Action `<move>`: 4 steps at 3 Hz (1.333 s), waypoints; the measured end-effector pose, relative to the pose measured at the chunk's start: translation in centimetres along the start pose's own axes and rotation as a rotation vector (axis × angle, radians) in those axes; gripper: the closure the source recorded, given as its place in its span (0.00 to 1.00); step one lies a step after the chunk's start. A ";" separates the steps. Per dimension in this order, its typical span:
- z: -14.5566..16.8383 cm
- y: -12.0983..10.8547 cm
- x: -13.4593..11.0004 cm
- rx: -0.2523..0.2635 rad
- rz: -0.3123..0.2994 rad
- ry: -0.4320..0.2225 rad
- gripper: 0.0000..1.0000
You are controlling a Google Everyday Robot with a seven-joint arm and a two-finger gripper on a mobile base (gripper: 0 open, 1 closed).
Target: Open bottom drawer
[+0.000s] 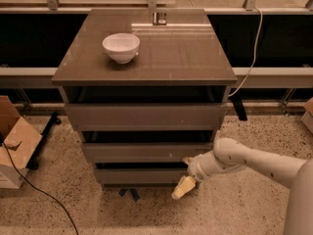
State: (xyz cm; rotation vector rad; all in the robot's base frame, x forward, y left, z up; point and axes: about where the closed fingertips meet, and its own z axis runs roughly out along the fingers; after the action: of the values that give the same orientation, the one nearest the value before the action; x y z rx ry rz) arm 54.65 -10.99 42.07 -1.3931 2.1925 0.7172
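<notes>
We judge the task to be at its start or only just under way: the bottom drawer [139,176], lowest of the three grey-brown fronts in the cabinet [146,62], sits close to the floor with only a thin dark strip showing above its front, much like the strips above the two fronts over it, so we read it as shut or at most barely drawn out. The pull that would slide it clearly forward looks to be still ahead of us, along with any letting go afterwards. The gripper [184,181] is down at the right end of that bottom front, touching it or just beside it; we cannot tell which. The gripper is fully open, but we also cannot tell whether it has hold of the drawer's edge. The arm [254,163] comes in low from the right side of the view, its pale forearm sloping down and leftward to a rounded wrist, with the gripper angled down toward the floor. A white bowl [121,47] stands on the cabinet top, well apart from the arm.
</notes>
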 end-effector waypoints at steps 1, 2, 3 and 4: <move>1.3 -0.3 0.8 -0.017 0.029 -0.014 0.00; 2.4 -0.7 2.3 -0.034 0.093 -0.054 0.00; 3.7 -1.0 2.8 -0.031 0.098 -0.037 0.00; 5.3 -1.5 3.5 -0.021 0.101 -0.026 0.00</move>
State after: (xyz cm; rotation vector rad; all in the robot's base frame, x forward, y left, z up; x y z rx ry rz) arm 55.15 -10.62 35.57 -1.2828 2.2547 0.7918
